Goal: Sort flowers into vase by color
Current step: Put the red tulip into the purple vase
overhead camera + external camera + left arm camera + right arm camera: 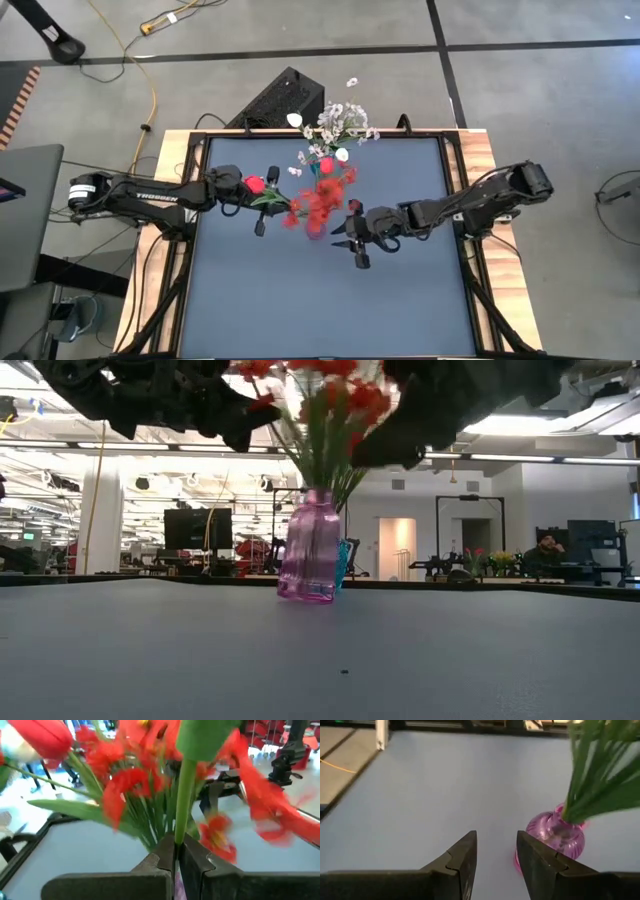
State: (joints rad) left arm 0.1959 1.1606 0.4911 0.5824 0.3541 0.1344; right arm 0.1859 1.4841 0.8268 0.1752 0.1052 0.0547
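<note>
A pink glass vase [310, 550] stands on the table's middle and holds red flowers [318, 205] on green stems. Behind it a blue vase [343, 565] holds white flowers [335, 125]. My left gripper [176, 847] comes level from the table's left, right beside the red bunch [283, 205], and is shut on a green flower stem. A red tulip [255, 185] shows close to its wrist. My right gripper [496, 850] stands open just right of the pink vase [555, 832], above the table, with nothing between its fingers [340, 235]. My left gripper pinches one thin green stem [182, 810] between its two fingers. The fingers come level from the table's left and lie across the stem. The stem rises upright out of the fingers among the red blooms; which bloom it bears I cannot tell.
The dark table mat [320, 310] lies bare toward the near edge. A black box [285, 100] and cables sit beyond the far edge. A laptop [25, 215] stands left of the table.
</note>
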